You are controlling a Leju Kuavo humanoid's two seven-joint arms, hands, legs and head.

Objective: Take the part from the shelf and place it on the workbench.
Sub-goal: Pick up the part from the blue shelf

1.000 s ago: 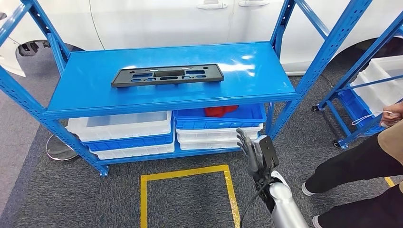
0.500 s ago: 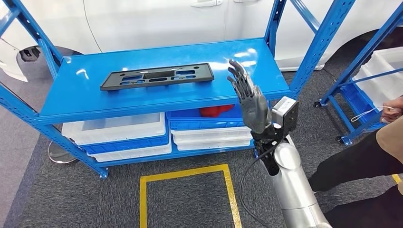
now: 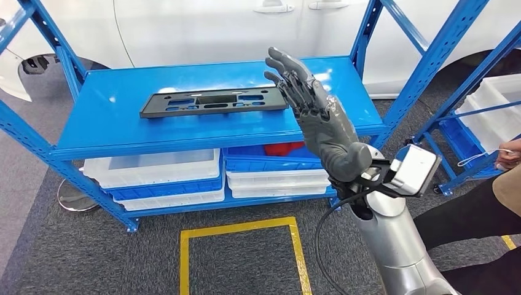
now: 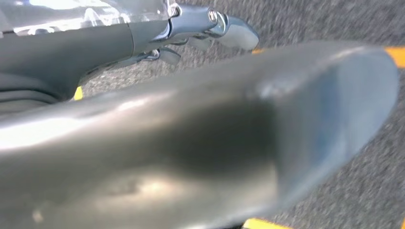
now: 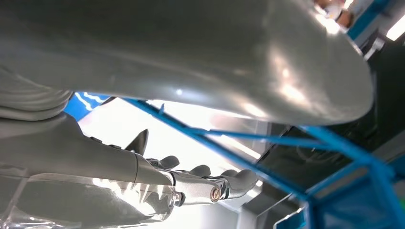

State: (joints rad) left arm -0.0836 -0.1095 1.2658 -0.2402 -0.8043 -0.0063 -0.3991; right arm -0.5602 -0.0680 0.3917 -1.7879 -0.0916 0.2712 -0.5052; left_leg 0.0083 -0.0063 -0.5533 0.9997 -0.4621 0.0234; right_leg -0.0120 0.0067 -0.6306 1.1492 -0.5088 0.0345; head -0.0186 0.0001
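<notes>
Part: a flat black plate with cut-out slots point(image 3: 215, 101) lies flat on the top deck of the blue shelf point(image 3: 123, 126), long side across the deck, a little left of the middle — nothing on it or against it, so it looks free to lift.
Why it lies so: set flat and alone on an open deck at about arm height, it is easy to reach from the front; being thin and low, it probably needs fingers under or over an edge rather than a plain squeeze.
Right hand: the right hand point(image 3: 313, 114) is raised over the right half of the deck, fingers spread and stretched toward the plate's right end, holding nothing. Its fingertips appear just beside that end; whether they touch it I cannot tell.
Right arm: the silver forearm rises steeply from the lower right, wrist bent forward — a reaching pose, by my reading.
Left hand: in the left wrist view the left hand point(image 4: 210, 31) hangs over grey carpet; whether its fingers are spread or closed I cannot tell.
Around: white and blue bins point(image 3: 160, 175) fill the lower level; a person point(image 3: 485, 203) stands at the right.
</notes>
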